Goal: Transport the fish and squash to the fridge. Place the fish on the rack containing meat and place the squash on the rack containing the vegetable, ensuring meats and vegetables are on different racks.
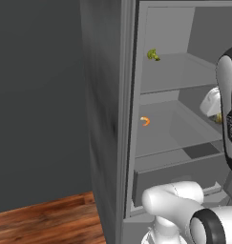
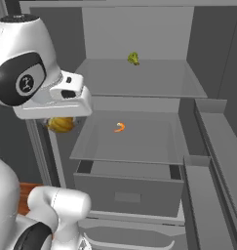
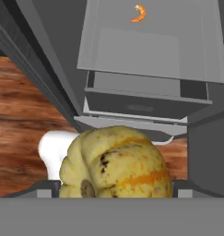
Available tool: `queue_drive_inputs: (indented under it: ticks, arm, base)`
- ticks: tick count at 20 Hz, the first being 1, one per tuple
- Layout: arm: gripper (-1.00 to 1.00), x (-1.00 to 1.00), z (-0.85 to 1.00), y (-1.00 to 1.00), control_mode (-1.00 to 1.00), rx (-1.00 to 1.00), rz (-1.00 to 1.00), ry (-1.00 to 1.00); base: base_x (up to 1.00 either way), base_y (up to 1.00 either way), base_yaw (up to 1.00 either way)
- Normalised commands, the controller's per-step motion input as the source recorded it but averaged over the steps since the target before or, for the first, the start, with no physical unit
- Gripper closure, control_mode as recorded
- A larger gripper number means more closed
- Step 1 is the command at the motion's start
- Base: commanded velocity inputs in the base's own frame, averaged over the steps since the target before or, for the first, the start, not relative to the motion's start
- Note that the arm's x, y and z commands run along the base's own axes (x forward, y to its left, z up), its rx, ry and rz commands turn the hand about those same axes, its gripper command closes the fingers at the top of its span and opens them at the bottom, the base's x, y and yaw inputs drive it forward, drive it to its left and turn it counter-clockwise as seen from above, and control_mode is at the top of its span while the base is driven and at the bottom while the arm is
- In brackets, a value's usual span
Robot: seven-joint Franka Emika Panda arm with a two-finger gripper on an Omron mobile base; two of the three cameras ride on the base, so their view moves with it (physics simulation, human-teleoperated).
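Left base view, fridge [image 1: 184, 76]: I see it standing open, grey shelves and a drawer low down inside.
Left base view, vegetable [image 1: 153, 55]: the green floret sits on the upper rack, near its left back corner.
Left base view, meat [image 1: 145, 121]: the orange curl lies on the rack below, near its left edge.
Left base view, squash [image 1: 218, 117]: I catch only a sliver of yellow-tan under the white hand at the right edge, level with the middle rack.
Right base view, gripper [image 2: 61, 123]: the hand hangs just in front of the fridge's left side, by the middle rack's front left corner; the fingers themselves are hidden behind the hand.
Right base view, squash: it hangs directly below the hand, outside the shelf, at the height of the meat's rack.
Right base view, racks: vegetable on the upper one, meat on the middle one, well apart.
Hand view, squash: it sits between the fingertips, ridged and yellow with orange streaks, stem spot low on the left.
Hand view, claw: spread wide and clamped on the squash.
Hand view, beyond: the meat on its rack, the drawer beneath, wooden floor [image 3: 21, 115] at left.
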Motion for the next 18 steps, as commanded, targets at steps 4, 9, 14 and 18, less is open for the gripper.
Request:
queue_drive_inputs:
  ticks: [4,9,14,18]
  arm:
    - [1.0,0.71,0.14,-0.4,-1.0,0.0,0.0,0.0]
    - [1.0,0.49,0.23,-0.36,-1.0,0.0,0.0,-0.12]
    - [1.0,0.41,0.18,-0.27,-1.0,0.0,0.0,-0.22]
    - [1.0,0.63,0.01,-0.1,-1.0,0.0,0.0,-0.17]
  base:
    - [0.0,0.0,0.0]
    - [0.0,0.0,0.0]
    - [0.0,0.0,0.0]
    - [0.0,0.0,0.0]
